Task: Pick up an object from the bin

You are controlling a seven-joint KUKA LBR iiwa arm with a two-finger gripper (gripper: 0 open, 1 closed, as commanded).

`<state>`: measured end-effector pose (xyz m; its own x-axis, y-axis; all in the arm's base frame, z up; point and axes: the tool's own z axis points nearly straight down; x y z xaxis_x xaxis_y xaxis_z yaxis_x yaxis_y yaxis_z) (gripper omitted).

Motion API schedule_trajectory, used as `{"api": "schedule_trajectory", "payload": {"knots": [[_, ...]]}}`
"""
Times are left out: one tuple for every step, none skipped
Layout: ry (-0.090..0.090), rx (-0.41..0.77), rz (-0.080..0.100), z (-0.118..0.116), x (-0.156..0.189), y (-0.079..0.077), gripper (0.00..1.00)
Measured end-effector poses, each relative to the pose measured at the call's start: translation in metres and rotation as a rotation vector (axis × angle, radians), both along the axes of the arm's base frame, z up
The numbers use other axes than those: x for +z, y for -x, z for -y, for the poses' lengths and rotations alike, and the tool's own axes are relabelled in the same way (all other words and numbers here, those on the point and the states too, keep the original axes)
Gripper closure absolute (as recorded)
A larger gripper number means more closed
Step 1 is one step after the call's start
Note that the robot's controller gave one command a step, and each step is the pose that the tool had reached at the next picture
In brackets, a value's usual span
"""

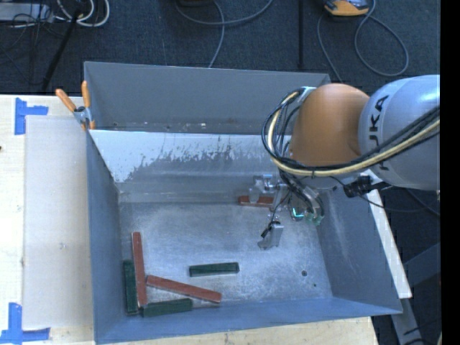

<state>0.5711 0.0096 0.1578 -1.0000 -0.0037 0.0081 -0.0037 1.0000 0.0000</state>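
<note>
- Camera view: tool (272, 234) low over floor of bin (180, 228), right of centre. Open or closed: can't tell. Nothing seen gripped.
- Nearest thing: short red-brown bar (253, 200) at foot of back wall, just beside tool on its far-left side, partly hidden.
- Dark green bar (213, 269) lies flat, apart, front-left of tool.
- Judged: bars stiff, light, not fragile, maybe a bit slick. Best pinched across narrow width, mid-length.
- Corner bars (183, 290), red-brown and green, bunched front-left, well apart from tool.

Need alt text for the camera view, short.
A robot hand hangs over the right side of a grey bin, beside a red-brown bar. One green bar lies mid-floor; more bars, red-brown and green, cluster lower left.
</note>
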Motion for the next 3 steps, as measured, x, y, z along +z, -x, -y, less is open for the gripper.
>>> {"api": "schedule_trajectory", "payload": {"knots": [[-0.002, 0.158, 0.001, -0.109, -0.091, 0.022, 0.0], [0.0, 0.082, 0.006, -0.09, -0.057, 0.04, 0.0], [0.0, -0.011, 0.006, -0.09, -0.059, 0.047, 0.0]]}}
